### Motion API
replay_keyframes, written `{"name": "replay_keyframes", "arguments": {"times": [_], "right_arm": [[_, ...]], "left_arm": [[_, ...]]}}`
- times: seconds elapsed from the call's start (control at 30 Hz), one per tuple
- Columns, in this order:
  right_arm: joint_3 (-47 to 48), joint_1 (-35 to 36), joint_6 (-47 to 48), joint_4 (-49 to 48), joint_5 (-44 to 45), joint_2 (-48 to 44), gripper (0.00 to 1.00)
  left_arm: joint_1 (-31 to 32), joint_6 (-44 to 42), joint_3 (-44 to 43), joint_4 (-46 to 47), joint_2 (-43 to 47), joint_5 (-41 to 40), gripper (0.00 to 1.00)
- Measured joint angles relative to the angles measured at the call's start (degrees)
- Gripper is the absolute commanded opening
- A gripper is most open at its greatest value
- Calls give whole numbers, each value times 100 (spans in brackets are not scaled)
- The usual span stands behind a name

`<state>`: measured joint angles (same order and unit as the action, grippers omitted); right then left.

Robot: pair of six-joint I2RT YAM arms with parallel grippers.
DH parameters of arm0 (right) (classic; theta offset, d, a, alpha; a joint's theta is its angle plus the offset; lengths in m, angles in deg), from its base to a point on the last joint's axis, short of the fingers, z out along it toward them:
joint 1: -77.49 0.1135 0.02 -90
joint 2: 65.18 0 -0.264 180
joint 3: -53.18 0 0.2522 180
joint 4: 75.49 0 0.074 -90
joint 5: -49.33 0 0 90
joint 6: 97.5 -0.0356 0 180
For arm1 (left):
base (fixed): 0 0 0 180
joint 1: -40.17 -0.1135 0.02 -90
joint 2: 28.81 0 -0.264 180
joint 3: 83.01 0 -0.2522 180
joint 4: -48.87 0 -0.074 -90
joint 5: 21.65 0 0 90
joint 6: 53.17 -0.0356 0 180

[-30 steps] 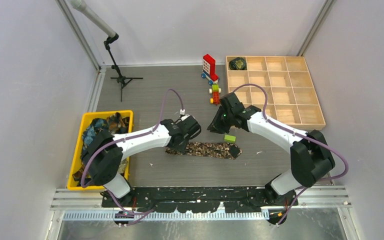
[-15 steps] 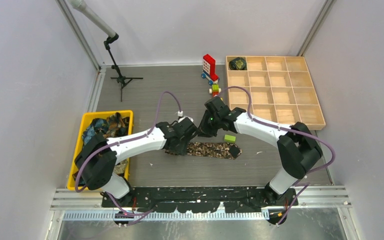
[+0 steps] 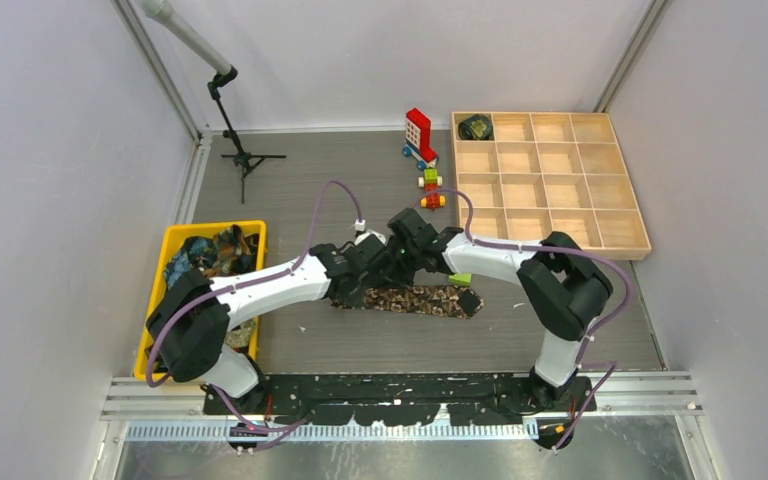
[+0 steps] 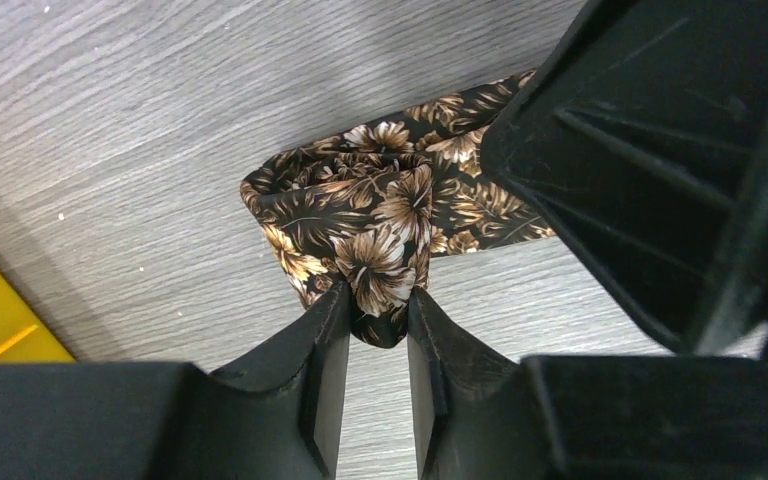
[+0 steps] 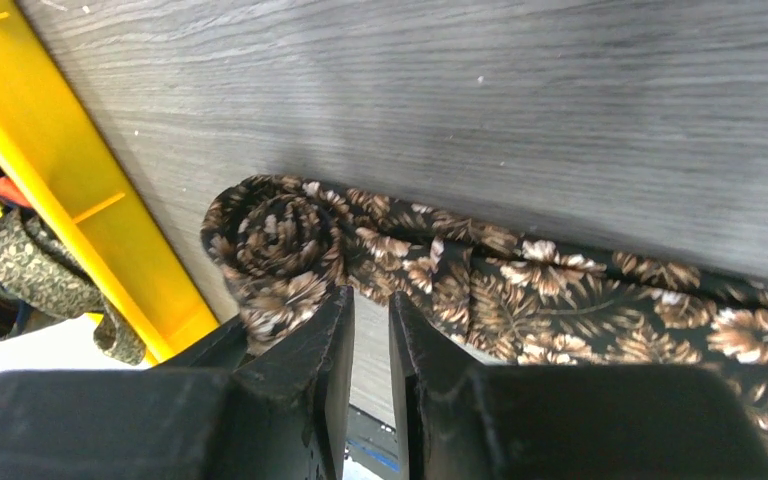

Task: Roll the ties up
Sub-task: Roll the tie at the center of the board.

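Table (image 3: 360, 180), grey wood-grain. Wooden tray (image 3: 532, 176) of square compartments at 2 o'clock, with one rolled tie (image 3: 476, 127) in its far-left corner cell. Yellow bin (image 3: 215, 225) at 9 o'clock, loose ties (image 3: 205, 250) heaped inside. Brown leaf-print tie (image 3: 430, 300) flat at centre, running 3 to 9 o'clock, its 9 o'clock end wound into a roll (image 5: 280, 240). Left claw (image 4: 372, 300) pinches fabric at that roll. Right claw (image 5: 370, 300) just beside roll, fingers almost together; cannot tell if it grips. Toy bricks (image 3: 418, 132) at 12 o'clock.
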<state>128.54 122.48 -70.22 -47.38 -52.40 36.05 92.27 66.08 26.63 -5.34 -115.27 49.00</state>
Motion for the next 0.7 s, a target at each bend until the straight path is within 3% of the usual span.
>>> {"name": "replay_keyframes", "arguments": {"times": [0.2, 0.4, 0.47, 0.6, 0.7], "right_arm": [[-2, 0, -50, -199, -66, 278, 24], [-68, -4, -72, -424, -107, 319, 24], [-92, -7, -74, -433, -107, 319, 24], [-101, -50, -63, -431, -103, 317, 24], [-101, -79, -42, -391, -101, 304, 24]], "left_arm": [[0, -138, -9, -63, -59, -210, 21], [0, -203, -70, -212, -166, -498, 22], [0, -236, -72, -258, -205, -581, 28], [0, -267, -72, -293, -262, -597, 48], [0, -249, -72, -282, -282, -498, 54]]}}
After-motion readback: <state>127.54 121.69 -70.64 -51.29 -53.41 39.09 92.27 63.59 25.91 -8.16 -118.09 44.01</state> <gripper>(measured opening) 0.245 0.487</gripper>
